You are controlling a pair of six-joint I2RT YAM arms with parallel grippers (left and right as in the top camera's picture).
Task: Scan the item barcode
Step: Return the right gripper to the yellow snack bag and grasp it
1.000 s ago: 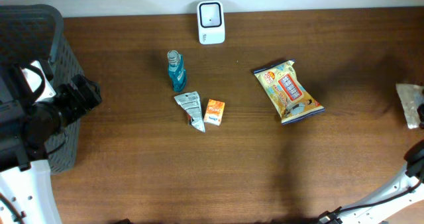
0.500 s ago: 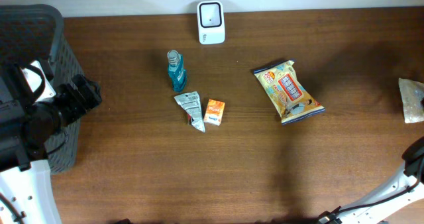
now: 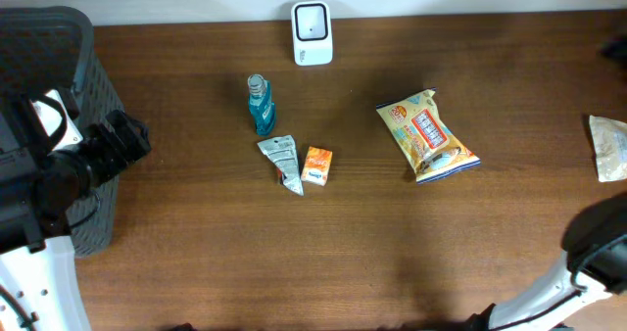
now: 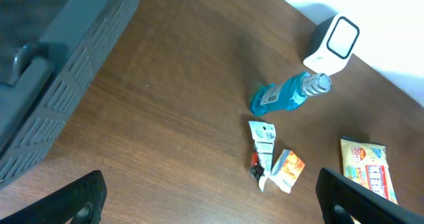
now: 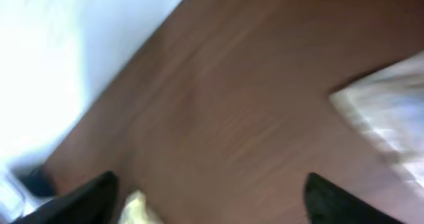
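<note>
My left gripper (image 4: 212, 207) has its fingers spread wide with nothing between them, above the table (image 4: 165, 118) well to the left of the scanner (image 3: 313, 32). My right gripper (image 5: 212, 207) is blurred, but its fingers also stand apart and empty. The pale packet (image 3: 608, 147) lies flat far right of the scanner. The snack bag (image 3: 428, 135) lies between them. The blue bottle (image 3: 261, 106), silver sachet (image 3: 282, 162) and orange box (image 3: 317, 165) sit just nearside of the scanner.

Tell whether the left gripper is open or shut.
Open. In the left wrist view the left gripper has its fingers wide apart at the bottom corners, with nothing held between them.
</note>
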